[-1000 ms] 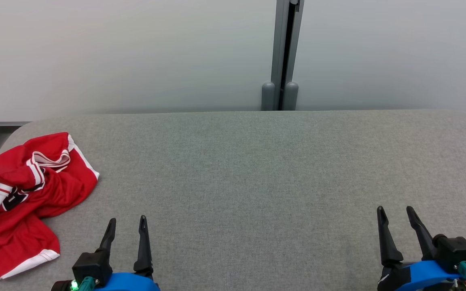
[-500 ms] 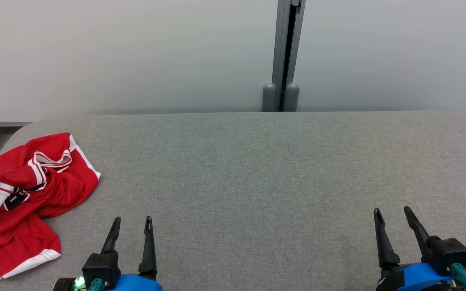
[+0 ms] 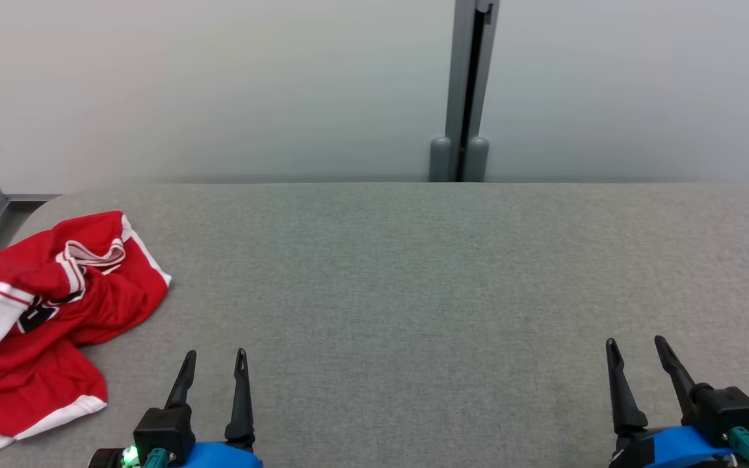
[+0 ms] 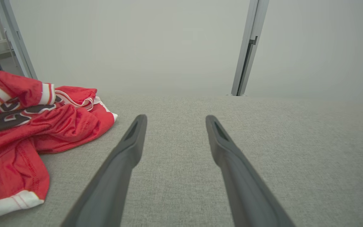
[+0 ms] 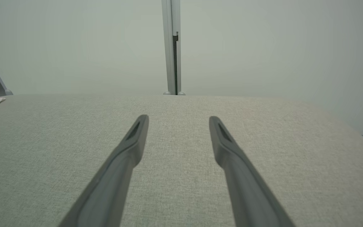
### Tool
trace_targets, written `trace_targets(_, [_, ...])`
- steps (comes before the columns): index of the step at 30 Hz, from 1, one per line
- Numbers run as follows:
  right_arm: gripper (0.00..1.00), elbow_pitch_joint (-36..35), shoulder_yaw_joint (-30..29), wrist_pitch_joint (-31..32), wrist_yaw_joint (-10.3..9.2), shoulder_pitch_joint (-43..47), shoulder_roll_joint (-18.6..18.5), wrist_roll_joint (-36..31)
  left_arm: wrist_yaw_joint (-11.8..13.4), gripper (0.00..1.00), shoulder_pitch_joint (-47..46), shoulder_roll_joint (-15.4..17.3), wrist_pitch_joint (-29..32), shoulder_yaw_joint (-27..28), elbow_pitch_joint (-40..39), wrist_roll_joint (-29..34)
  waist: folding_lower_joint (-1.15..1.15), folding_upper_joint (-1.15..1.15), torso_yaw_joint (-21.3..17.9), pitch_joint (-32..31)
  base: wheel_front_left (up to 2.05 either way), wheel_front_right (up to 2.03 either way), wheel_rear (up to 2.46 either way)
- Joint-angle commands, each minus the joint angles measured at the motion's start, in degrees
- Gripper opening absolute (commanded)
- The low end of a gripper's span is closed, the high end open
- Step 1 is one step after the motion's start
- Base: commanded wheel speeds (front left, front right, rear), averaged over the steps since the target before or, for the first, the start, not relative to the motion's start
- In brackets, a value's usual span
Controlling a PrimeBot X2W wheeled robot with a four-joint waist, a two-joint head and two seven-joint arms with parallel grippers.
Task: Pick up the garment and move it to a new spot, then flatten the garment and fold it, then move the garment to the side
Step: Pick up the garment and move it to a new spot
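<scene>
Currently lying crumpled on one grey fabric-covered table (image 3: pixel 413 273): one red-and-white mesh garment (image 3: pixel 88 296). Two grippers hovering, left gripper (image 3: pixel 216 354) and right gripper (image 3: pixel 634 341), both spread wide, empty.

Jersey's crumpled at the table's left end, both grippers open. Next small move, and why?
Probably reach the left gripper leftward to the red jersey: it lies bunched nearby, the jaws stand open and empty, and the right gripper is far off.
</scene>
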Motion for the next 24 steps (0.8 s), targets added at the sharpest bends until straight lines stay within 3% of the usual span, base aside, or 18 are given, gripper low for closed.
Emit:
trace_targets(1, [1.00, -0.10, -0.06, -0.17, 0.11, 0.85, -0.35, 0.15, -0.12, 1.00, -0.56, 0.04, -0.30, 0.14, 0.09, 0.16, 0.00, 0.00, 1.01, 0.15, 0.00, 0.00, 0.00])
trace_targets(5, [1.00, -0.23, -0.18, -0.21, 0.11, 0.90, -0.35, 0.02, 0.08, 1.00, -0.75, 0.15, -0.30, 0.15, 0.16, 0.26, 0.00, 0.00, 3.56, 0.10, 0.00, 0.00, 0.00])
trace_targets(16, [1.00, -0.03, 0.69, -0.31, 0.07, 1.59, -0.34, 1.38, 0.20, 1.00, 0.08, 1.24, -0.29, 0.70, -0.29, -0.43, 0.00, 0.00, 19.37, -0.69, 0.00, 0.00, 0.00])
trace_targets(24, [1.00, 0.38, 2.15, -0.40, 0.07, 0.75, -0.34, 1.95, 0.71, 1.00, 0.59, 2.19, -0.28, 1.21, -0.60, -0.92, 0.00, 0.00, 26.70, -0.19, 0.00, 0.00, 0.00])
